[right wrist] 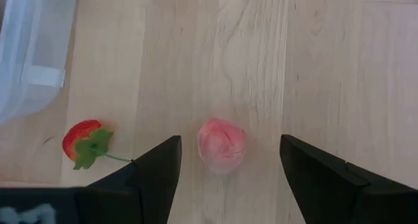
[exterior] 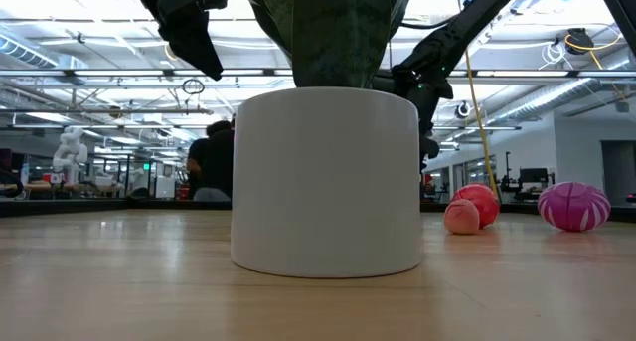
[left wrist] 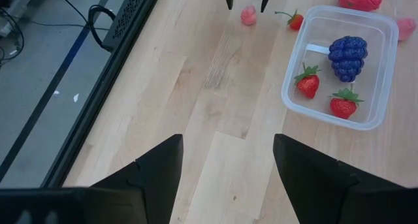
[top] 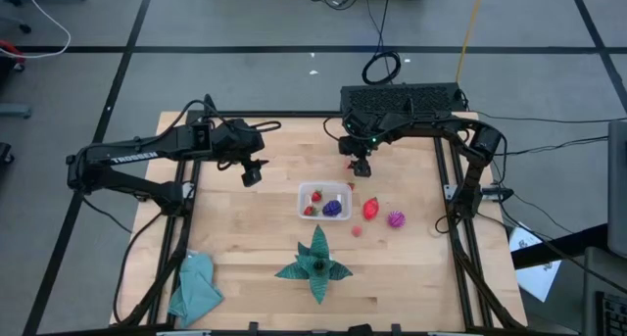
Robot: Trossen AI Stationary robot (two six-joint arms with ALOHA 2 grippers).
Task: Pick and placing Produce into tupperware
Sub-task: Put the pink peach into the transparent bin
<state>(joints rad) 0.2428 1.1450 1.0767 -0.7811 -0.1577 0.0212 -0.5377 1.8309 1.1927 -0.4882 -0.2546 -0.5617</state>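
Right pincer (top: pixel 361 169) poised low over the bench (top: pixel 255 238), fingers (right wrist: pixel 153 175) spread wide, flanking a small pink fruit (right wrist: pixel 221 144) that lies between them without touching either; same pink fruit seen from the left wrist camera at (left wrist: pixel 248 16), with the right arm's fingertips on either side. Loose strawberry (right wrist: pixel 83 142) with green stem lying just beside the pink fruit, between it and the tupperware's outer wall (right wrist: pixel 26 48). Clear tupperware (top: pixel 305 192) near the bench's middle, holding two strawberries (left wrist: pixel 308 83) and a purple grape cluster (left wrist: pixel 347 55). Outside the container on its right arm's side: a larger red fruit (top: pixel 370 209), a spiky magenta ball (top: pixel 396 219) just beyond it, and a tiny pink piece (top: pixel 358 231) nearer the front. Left pincer (top: pixel 252 174) raised above bare wood well apart from the tupperware, fingers (left wrist: pixel 157 175) spread, gripping nothing. Dark-green star-shaped leafy thing (top: pixel 315 264) in front of the container; its white pot (exterior: pixel 326 182) filling the low view. Teal cloth (top: pixel 196 287) at the front left corner.
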